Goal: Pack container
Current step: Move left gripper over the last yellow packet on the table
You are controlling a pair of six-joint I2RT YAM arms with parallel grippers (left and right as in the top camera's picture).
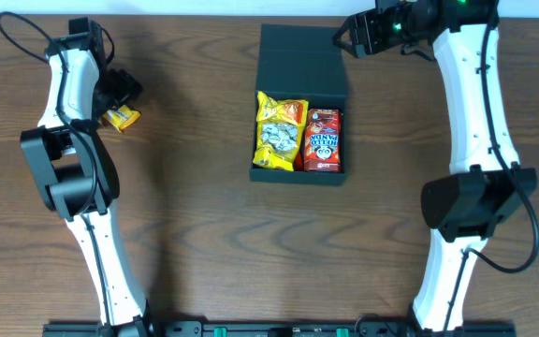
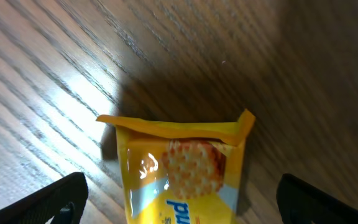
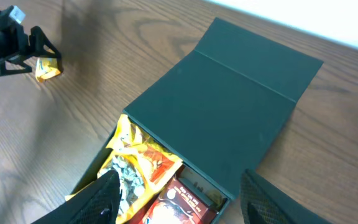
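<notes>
The dark teal-black container (image 1: pixel 299 176) sits at the table's middle, and its flap lid (image 1: pixel 302 61) lies flat at the far side. Inside are a yellow snack bag (image 1: pixel 279 131) and a red packet (image 1: pixel 323 140). A small yellow cracker packet (image 1: pixel 121 118) lies on the table at the left. My left gripper (image 1: pixel 120 94) is open, with its fingers on either side of that packet (image 2: pixel 185 174) and not closed on it. My right gripper (image 1: pixel 349 37) is open and empty above the lid's far right corner. In the right wrist view the lid (image 3: pixel 229 106) lies ahead of the fingers (image 3: pixel 182 205).
The bare wooden table (image 1: pixel 195 234) surrounds the box. The right wrist view also shows the left gripper (image 3: pixel 11 43) and the cracker packet (image 3: pixel 47 68) far to the left. Both arm bases stand at the near edge.
</notes>
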